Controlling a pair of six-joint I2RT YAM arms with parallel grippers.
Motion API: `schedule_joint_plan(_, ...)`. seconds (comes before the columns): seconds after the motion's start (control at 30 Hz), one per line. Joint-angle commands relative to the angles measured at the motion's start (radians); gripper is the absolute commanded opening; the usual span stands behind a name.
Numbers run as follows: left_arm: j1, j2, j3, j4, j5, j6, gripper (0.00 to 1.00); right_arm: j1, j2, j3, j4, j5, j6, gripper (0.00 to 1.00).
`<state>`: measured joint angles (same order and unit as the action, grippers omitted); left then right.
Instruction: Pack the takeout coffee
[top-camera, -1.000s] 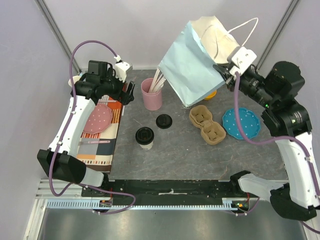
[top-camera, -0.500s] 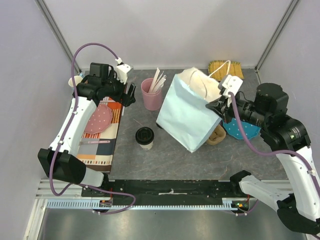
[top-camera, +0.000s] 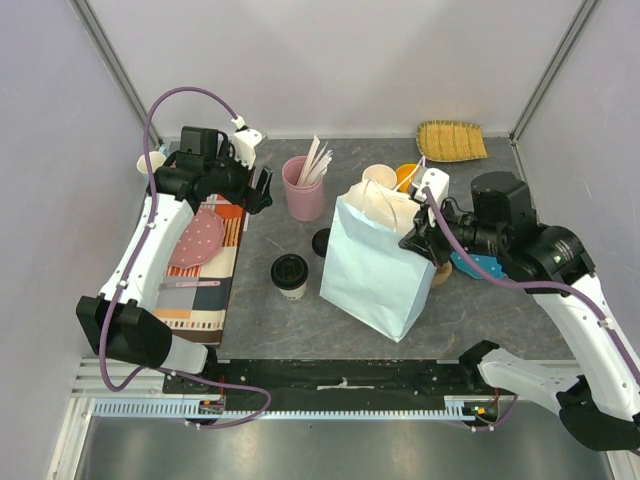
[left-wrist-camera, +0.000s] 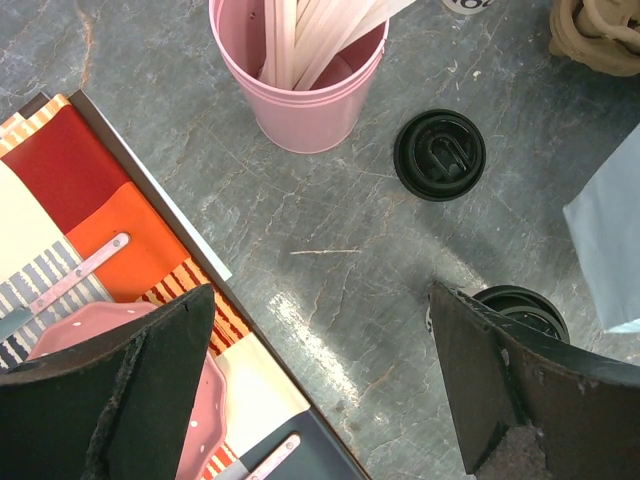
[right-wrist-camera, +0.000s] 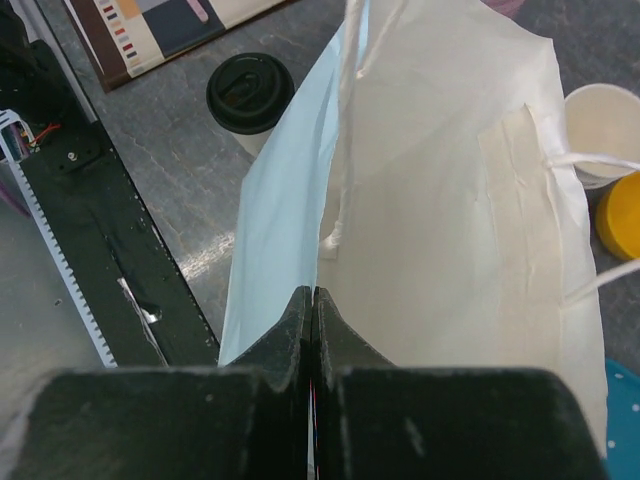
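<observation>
The takeout coffee, a small white cup with a black lid, stands on the grey table; it also shows in the right wrist view and, half hidden by a finger, in the left wrist view. Just right of it hangs the pale blue paper bag, tilted, with its mouth open. My right gripper is shut on the bag's rim, pinching the paper between its fingers. Far back on the left my left gripper hangs open over bare table, holding nothing.
A pink bucket of wooden stirrers and a loose black lid sit behind the coffee. A patterned mat with a pink plate lies at the left. Behind the bag are a white cup, a blue plate and a woven mat.
My right arm has swung the bag down from high at the back and is still lowering it toward the middle, beside the coffee. The left arm has stayed put.
</observation>
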<state>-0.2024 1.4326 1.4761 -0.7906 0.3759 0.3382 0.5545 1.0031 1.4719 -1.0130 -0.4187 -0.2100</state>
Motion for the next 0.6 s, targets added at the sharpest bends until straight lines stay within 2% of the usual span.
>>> schedule_joint_plan(0.0, 0.003, -0.020, -0.003, 0.034, 0.027, -0.007, 0.94, 0.012, -0.012, -0.022, 0.023, 0.026, 0.053, 0.00)
schedule_joint_plan(0.33, 0.003, 0.008, 0.004, 0.037, 0.038, -0.021, 0.93, 0.087, 0.015, -0.094, 0.115, 0.129, 0.149, 0.00)
schedule_joint_plan(0.47, 0.003, 0.018, 0.007, 0.034, 0.034, -0.024, 0.93, 0.183, 0.011, -0.194, 0.255, 0.138, 0.245, 0.00)
schedule_joint_plan(0.57, 0.003, 0.019, 0.009, 0.036, 0.031, -0.022, 0.93, 0.296, 0.038, -0.187, 0.249, 0.294, 0.221, 0.00)
